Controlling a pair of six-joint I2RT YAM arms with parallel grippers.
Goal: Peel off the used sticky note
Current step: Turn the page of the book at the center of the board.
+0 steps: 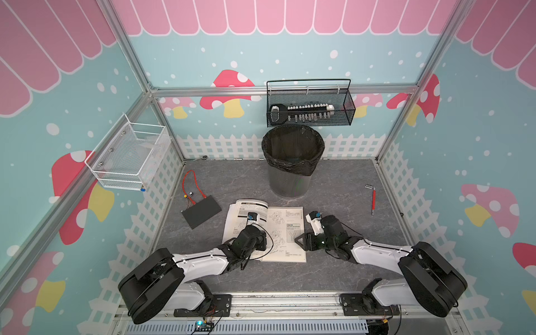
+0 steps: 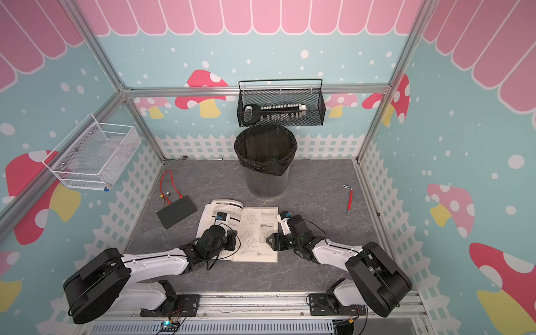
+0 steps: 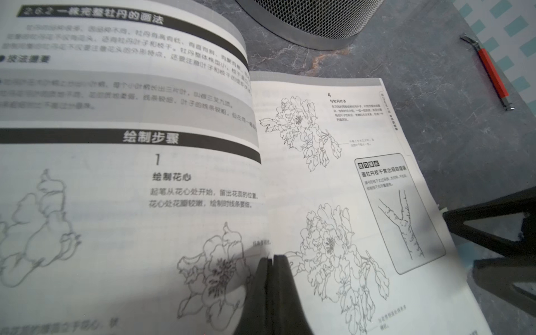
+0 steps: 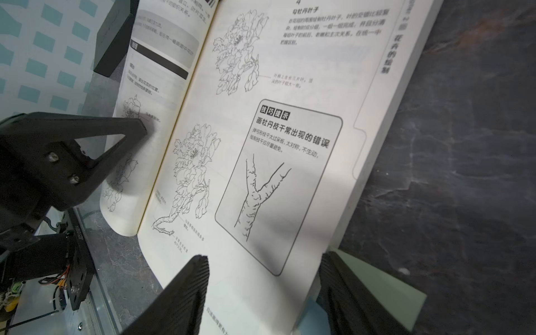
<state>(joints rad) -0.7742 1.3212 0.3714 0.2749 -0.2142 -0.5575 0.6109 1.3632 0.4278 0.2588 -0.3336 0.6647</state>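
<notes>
An open book of flower drawings lies flat on the grey table. A pale green sticky note juts out from under the outer edge of its right page; the right arm hides it in both top views. My right gripper is open and low over that edge. One finger is above the page and the other is just off the page, on the note's side. Whether that finger touches the note I cannot tell. My left gripper is shut with nothing in it, its tips down on the paper near the book's gutter.
A black-lined mesh bin stands behind the book. A black box with red wires lies to the left, and a red-handled tool to the right. A white wire basket and a black one hang on the walls.
</notes>
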